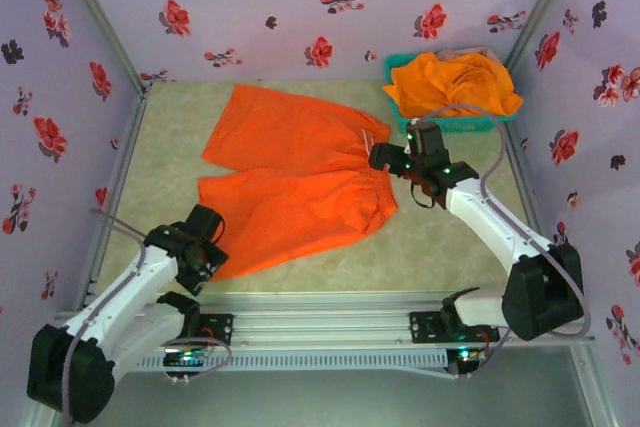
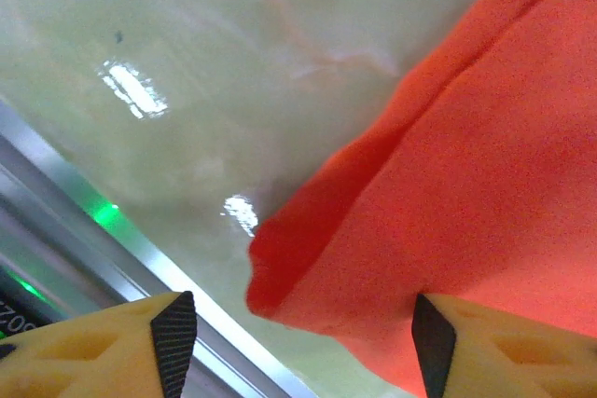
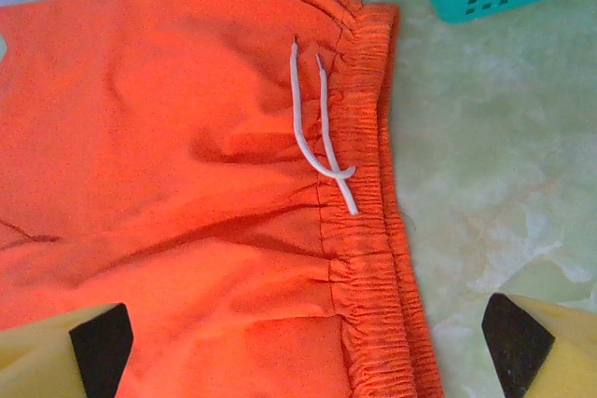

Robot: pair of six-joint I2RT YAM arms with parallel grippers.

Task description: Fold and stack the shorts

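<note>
Left gripper (image 2: 304, 342): jaws partly apart and low over the near-left hem corner (image 2: 280, 277) of the shorts (image 1: 290, 172). The corner lies in the gap between the two fingertips (image 2: 174, 342). The right-hand tip is over cloth and the left-hand tip is over the metal rail. No pinch visible, and I can't tell if either tip touches the fabric.

Right gripper (image 3: 306, 347): jaws wide, holding nothing. It hangs above the waistband (image 3: 373, 230), with one tip over the orange cloth and the other over bare table. The white drawstring (image 3: 322, 128) lies loose on the fabric just ahead of it.

Shorts: bright orange, spread flat mid-table, waistband to the right, both legs pointing left. There's a gap between the legs, and some wrinkles near the waistband.

Around:
- The teal basket (image 1: 470, 125) sits in the far-right corner, near the waistband but apart from it.
- A heap (image 1: 455, 82) of lighter orange cloth fills the basket and spills over its rim.
- The right arm crosses the space just in front of the basket.

Edges:
- The metal rail (image 2: 93, 230) runs along the near edge, close beside the left gripper and the hem corner.
- Flowered walls close off the left, far and right sides.
- Open table is a strip left of the legs, a strip in front of the near leg, and a patch right of the waistband.
</note>
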